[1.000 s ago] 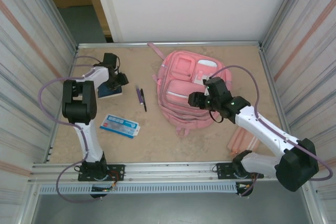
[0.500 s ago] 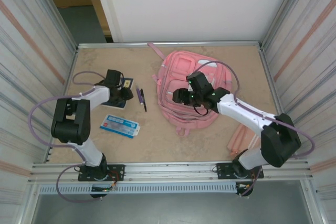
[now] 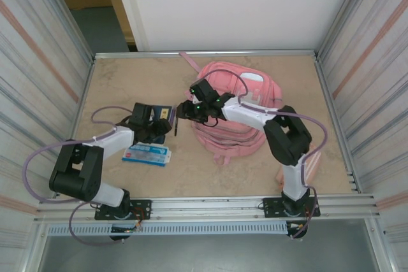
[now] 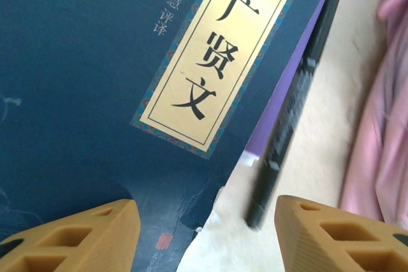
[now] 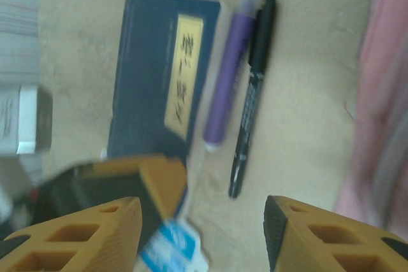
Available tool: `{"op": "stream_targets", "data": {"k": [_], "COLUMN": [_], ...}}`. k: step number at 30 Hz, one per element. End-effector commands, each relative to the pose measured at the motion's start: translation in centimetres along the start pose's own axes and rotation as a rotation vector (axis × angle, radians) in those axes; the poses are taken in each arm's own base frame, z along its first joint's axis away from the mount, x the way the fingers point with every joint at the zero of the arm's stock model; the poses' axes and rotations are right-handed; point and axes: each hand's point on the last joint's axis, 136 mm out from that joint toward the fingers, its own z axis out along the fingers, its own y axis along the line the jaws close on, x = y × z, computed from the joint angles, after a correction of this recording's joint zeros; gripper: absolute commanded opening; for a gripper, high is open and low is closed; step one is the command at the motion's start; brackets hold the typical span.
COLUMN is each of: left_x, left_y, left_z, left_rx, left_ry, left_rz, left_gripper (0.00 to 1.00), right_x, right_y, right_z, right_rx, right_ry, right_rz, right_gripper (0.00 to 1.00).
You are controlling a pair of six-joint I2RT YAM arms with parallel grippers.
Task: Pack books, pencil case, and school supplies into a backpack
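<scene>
Within the last second the right arm has swung away from the large soft pink backpack (image 3: pixel 236 132) and across to the left. The right gripper (image 5: pixel 201 227) now hangs over the pens with its jaws apart and nothing between them. The left gripper (image 4: pixel 204 221) has come toward the same spot. It is also spread, holds nothing, and stands low over the thin dark navy book with a pale label (image 4: pixel 76 81). This book now lies closer to the pens, and its edge touches the purple one.

It seems both arms aim at the same small area, so packing has probably not started.

The count:
- one navy book
- one thick purple pen (image 5: pixel 229 81)
- one thin black pen (image 5: pixel 252 93)
- one flat light blue printed pencil case (image 3: pixel 146 153), on the table near the book
- one backpack
</scene>
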Motion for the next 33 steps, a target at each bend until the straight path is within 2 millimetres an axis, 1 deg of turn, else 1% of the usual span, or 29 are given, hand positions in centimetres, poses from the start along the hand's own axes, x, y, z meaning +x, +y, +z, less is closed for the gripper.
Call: {"op": "stream_targets", "data": {"k": [1,3,6,8,10,14,17,19,22,25,27,28,30,32,33], "left_x": [5.3,6.1,8.1,9.3,10.0,11.0,11.1,10.6,9.8,9.5,9.2,8.6,7.4,6.0,5.3], "left_y": [1.2,0.3,-1.0,-2.4,-3.6,-5.8,-6.4,-6.5,-5.9,-5.7,-5.2,-4.6,-3.0,-1.9,-1.5], "left_z": [0.4,0.6,1.1,1.4,1.5,0.4,-0.9,-2.4,-4.8,-6.5,-7.2,-7.4,-7.2,-6.3,-5.8], "left_rx": [-0.038,-0.018,-0.013,0.007,0.024,0.075,0.078,0.062,0.032,0.062,0.082,0.074,0.051,0.066,0.079], "left_ry": [0.168,0.202,0.237,0.248,0.261,0.3,0.307,0.291,0.238,0.211,0.218,0.207,0.178,0.154,0.149], "left_rz": [-0.084,-0.085,-0.068,-0.046,-0.034,-0.013,0.001,0.038,0.094,0.115,0.113,0.118,0.11,0.086,0.07], "left_gripper": [0.6,0.6,0.59,0.59,0.59,0.59,0.58,0.58,0.59,0.59,0.59,0.59,0.6,0.59,0.59], "right_x": [-0.5,-0.6,-0.5,-0.2,0.0,0.6,0.9,1.2,2.0,3.5,4.5,4.9,5.5,5.8,6.1], "right_y": [-0.3,-0.3,-0.8,-1.4,-2.4,-3.8,-4.6,-4.5,-3.7,-3.4,-3.4,-3.4,-3.2,-3.3,-3.4], "right_z": [1.7,2.2,2.2,2.0,1.5,1.0,0.3,-0.5,-1.8,-3.0,-3.7,-3.9,-3.6,-3.0,-2.6], "right_rx": [0.006,0.01,0.029,0.048,0.069,0.082,0.102,0.12,0.124,0.127,0.13,0.132,0.13,0.157,0.177], "right_ry": [0.022,0.027,0.021,0.025,0.018,0.03,0.045,0.046,0.077,0.117,0.132,0.135,0.129,0.116,0.105], "right_rz": [0.083,0.086,0.087,0.088,0.096,0.112,0.106,0.069,0.005,-0.029,-0.045,-0.057,-0.071,-0.069,-0.07], "right_gripper": [0.49,0.49,0.49,0.49,0.5,0.49,0.48,0.48,0.48,0.48,0.48,0.48,0.46,0.44,0.4]}}
